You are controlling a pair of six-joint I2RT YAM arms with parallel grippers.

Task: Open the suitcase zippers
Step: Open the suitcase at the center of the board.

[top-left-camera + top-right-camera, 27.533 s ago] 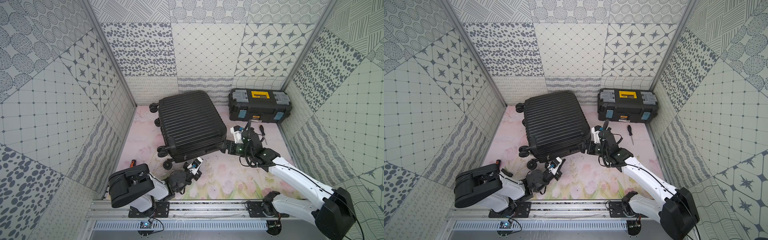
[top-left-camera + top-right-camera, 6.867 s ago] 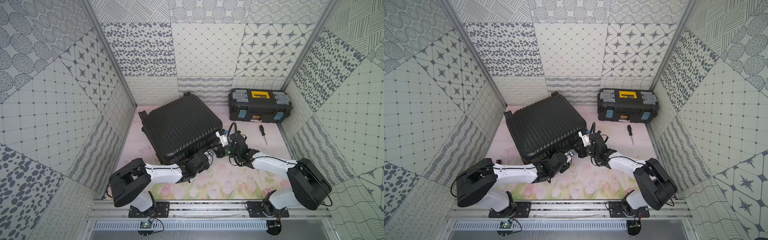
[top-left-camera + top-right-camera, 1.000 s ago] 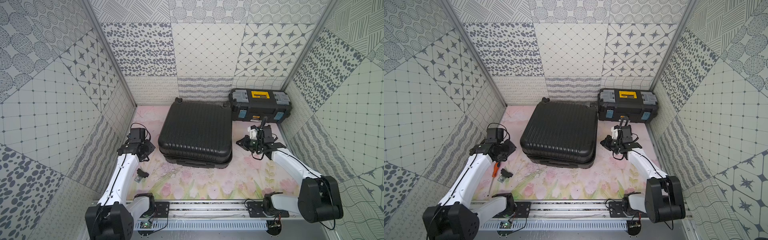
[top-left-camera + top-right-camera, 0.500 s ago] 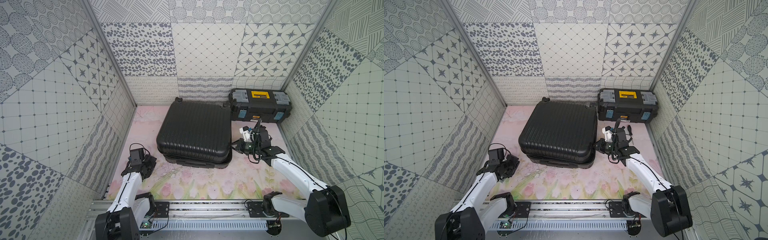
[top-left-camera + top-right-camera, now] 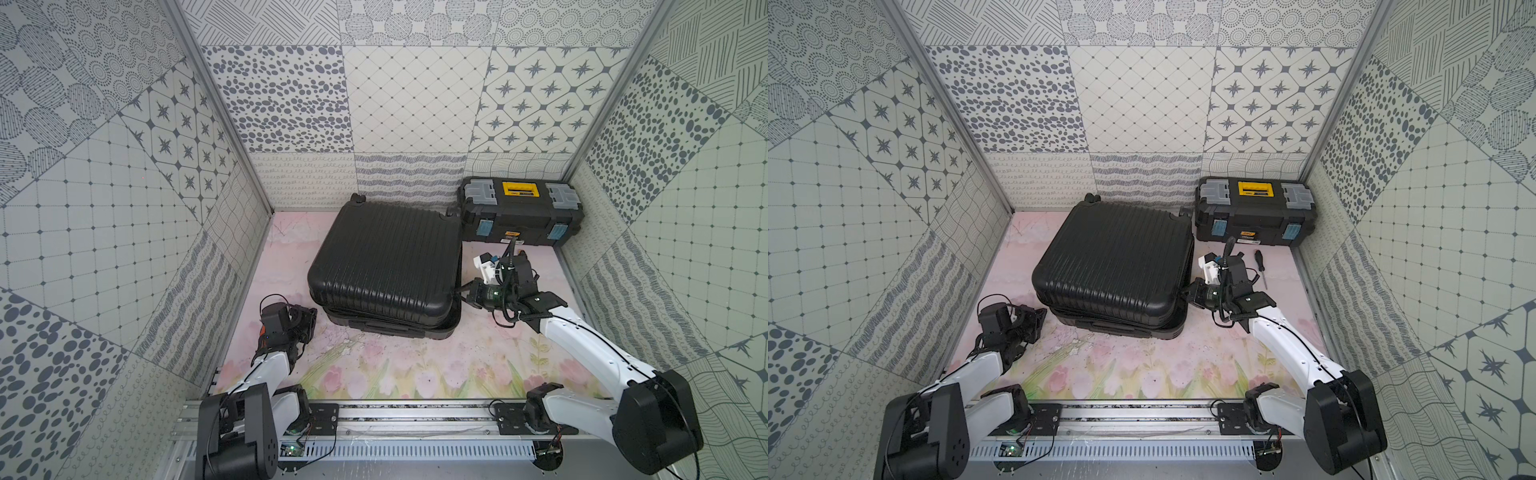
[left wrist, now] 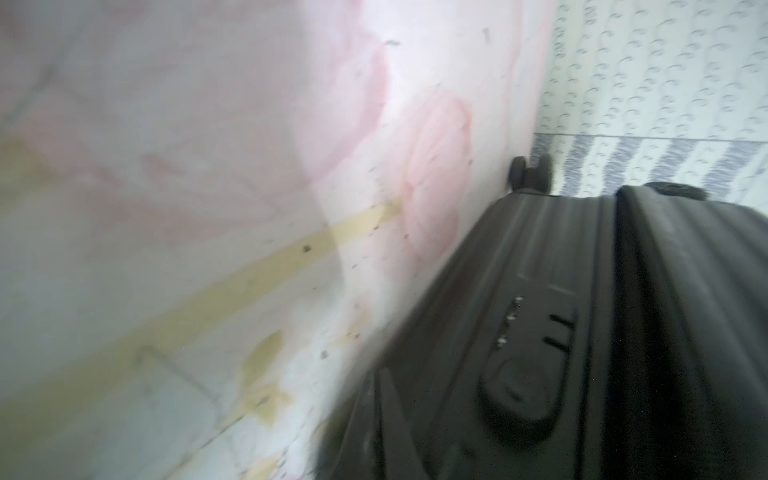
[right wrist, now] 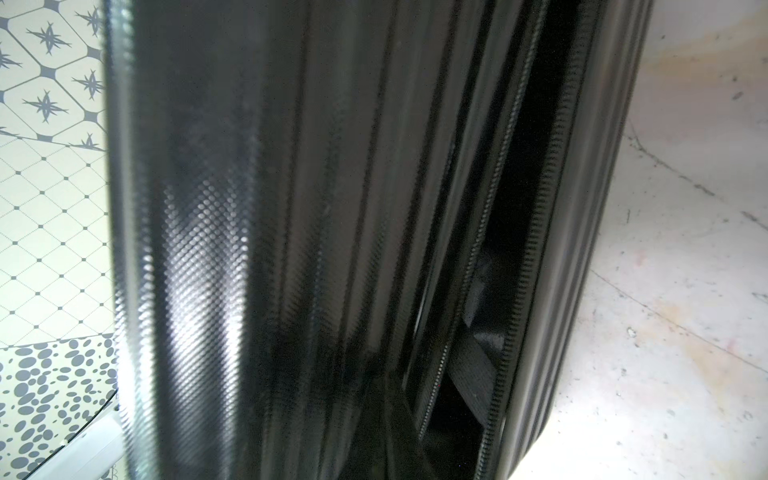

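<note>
The black ribbed suitcase [image 5: 386,266] [image 5: 1113,257] lies flat in the middle of the floor, its upper shell sitting askew on the lower one. In the right wrist view the zippers [image 7: 540,232] are parted along the suitcase's [image 7: 291,208] side, with a dark gap and a lining strap [image 7: 478,365] between the two rows of teeth. My right gripper [image 5: 459,291] [image 5: 1185,296] [image 7: 386,419] is shut, its tips against the upper shell's rim on the right side. My left gripper [image 5: 311,321] [image 5: 1040,316] [image 6: 386,419] is shut, low by the suitcase's [image 6: 582,324] front left corner.
A black toolbox [image 5: 519,212] [image 5: 1254,216] with a yellow handle stands at the back right, close to the suitcase's far corner. A screwdriver [image 5: 1260,266] lies on the floor just behind my right wrist. The patterned walls close in left, right and behind.
My left arm has dropped from the left wall to the suitcase's front left corner and its gripper has shut. My right gripper has moved left up to the suitcase's right side.
</note>
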